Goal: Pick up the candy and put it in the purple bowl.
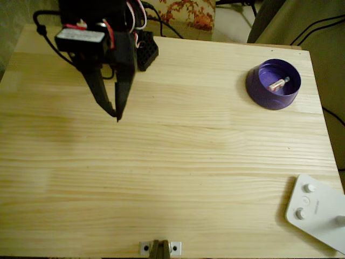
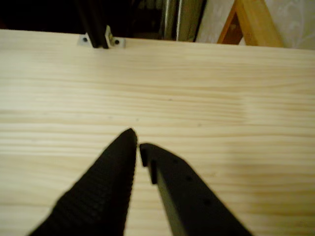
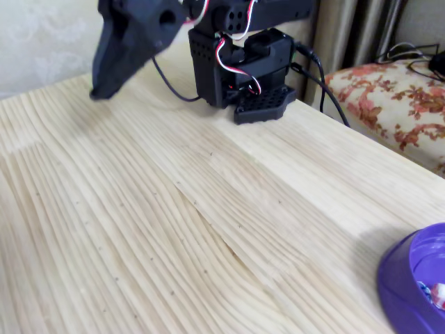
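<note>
upper right of the overhead view, we saw the candy (image 1: 278, 84) inside the purple bowl (image 1: 257, 86); the claw (image 1: 116, 114), pressed together and empty at upper left, risked little beyond nudging the bowl if swung back.

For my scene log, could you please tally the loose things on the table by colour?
Purple: 1, the bowl
White with red marks: 1, the candy, lying inside the bowl
White: 1, the device with round buttons at the table's lower right corner in the overhead view
Total: 3
The black end effector carries nothing.
</note>
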`<state>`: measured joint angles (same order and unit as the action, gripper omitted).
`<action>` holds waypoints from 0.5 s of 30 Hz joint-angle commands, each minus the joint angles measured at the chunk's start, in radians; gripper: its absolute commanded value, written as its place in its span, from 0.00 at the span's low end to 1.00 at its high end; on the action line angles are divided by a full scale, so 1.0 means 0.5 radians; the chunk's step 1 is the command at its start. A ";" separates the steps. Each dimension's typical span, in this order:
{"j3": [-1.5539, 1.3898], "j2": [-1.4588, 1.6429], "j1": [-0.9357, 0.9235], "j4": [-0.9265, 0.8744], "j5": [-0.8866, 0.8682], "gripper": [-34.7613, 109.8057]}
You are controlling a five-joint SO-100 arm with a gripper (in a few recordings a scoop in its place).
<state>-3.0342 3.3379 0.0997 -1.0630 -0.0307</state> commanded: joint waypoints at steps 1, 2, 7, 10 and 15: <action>-0.080 0.107 -0.015 0.015 -0.009 0.24; -0.110 0.141 -0.015 0.012 -0.009 0.24; -0.160 0.227 -0.015 -0.025 -0.009 0.24; -0.163 0.230 -0.018 -0.025 -0.009 0.24; -0.163 0.230 -0.018 -0.025 -0.009 0.24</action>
<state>-3.1232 3.3840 0.0951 -1.0661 -0.0307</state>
